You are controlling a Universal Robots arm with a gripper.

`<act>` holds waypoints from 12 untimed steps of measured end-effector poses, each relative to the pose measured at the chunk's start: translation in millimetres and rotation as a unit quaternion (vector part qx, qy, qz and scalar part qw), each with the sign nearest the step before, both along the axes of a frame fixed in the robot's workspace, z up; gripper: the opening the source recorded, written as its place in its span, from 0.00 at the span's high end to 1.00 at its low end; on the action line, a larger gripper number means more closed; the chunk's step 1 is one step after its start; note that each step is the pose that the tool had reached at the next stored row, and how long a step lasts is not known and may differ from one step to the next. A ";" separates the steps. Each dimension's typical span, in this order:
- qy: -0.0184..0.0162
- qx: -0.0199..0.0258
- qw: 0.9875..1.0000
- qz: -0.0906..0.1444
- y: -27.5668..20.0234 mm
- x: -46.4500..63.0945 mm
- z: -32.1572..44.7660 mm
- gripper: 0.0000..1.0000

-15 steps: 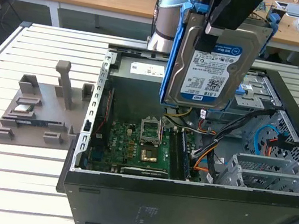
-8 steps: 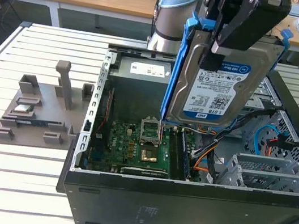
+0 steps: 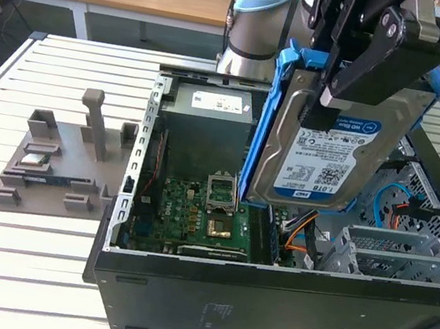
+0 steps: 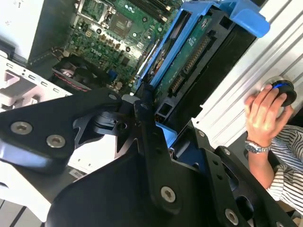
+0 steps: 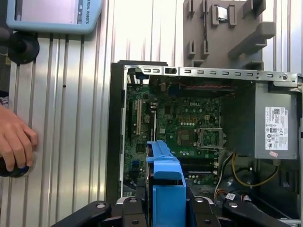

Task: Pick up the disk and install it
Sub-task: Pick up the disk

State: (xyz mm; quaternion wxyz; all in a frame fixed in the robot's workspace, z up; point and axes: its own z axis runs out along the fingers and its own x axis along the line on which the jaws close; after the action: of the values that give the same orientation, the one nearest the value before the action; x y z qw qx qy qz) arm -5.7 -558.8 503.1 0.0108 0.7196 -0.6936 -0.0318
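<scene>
Ext view, L to R. White slatted table (image 3: 17, 266). On its left part is a grey plastic holder (image 3: 49, 174) w/ upright posts, and a small square chip (image 3: 33, 159) lies in it. Next is a black computer case (image 3: 264, 307) on its side, open side up. Inside, toward ext view's left, a grey metal box (image 3: 210, 125) w/ white sticker sits at the back. A green circuit board (image 3: 193, 223) lies in front of it, w/ a chip socket (image 3: 222, 192) on the board. The arm base (image 3: 257, 19), w/ light blue cap, is behind the case.

Then the disk (image 3: 334, 163): silver, blue frame round it, white-and-blue label facing the cam. It is held on edge, tilted, above the case interior, btwn the board and the metal drive cage (image 3: 395, 253) at ext view's right. Gripper (image 3: 321, 105) is closed on the disk, w/ one black finger across the label side near the top. The disk's lower edge is near the orange and blue cables (image 3: 304, 229); can't tell if it touches anything.

Second wrist view: the disk is seen edge-on, clamped, w/ the board beyond it. A person's hand (image 4: 265, 113) rests on a black knob (image 4: 284, 92) on the table, w/ a watch (image 4: 255, 147) on the wrist and a striped sleeve (image 4: 289, 163).

First wrist view: the blue frame sits btwn the black fingers (image 5: 135, 208), over the open case.
</scene>
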 end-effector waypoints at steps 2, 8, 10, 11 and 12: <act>0.000 0.008 1.000 -0.002 -1.1 0.3 -0.2 0.63; 0.001 0.015 1.000 -0.002 -1.9 20.0 -2.5 0.63; 0.001 0.015 1.000 -0.003 -1.9 25.4 -2.9 0.63; 0.001 0.015 1.000 -0.003 -1.9 29.8 -3.2 0.63; 0.001 0.015 1.000 -0.003 -1.9 33.3 -3.4 0.63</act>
State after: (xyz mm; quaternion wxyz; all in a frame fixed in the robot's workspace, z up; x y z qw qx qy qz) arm 27.5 -560.7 499.7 0.0009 0.7179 -0.6948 -0.0428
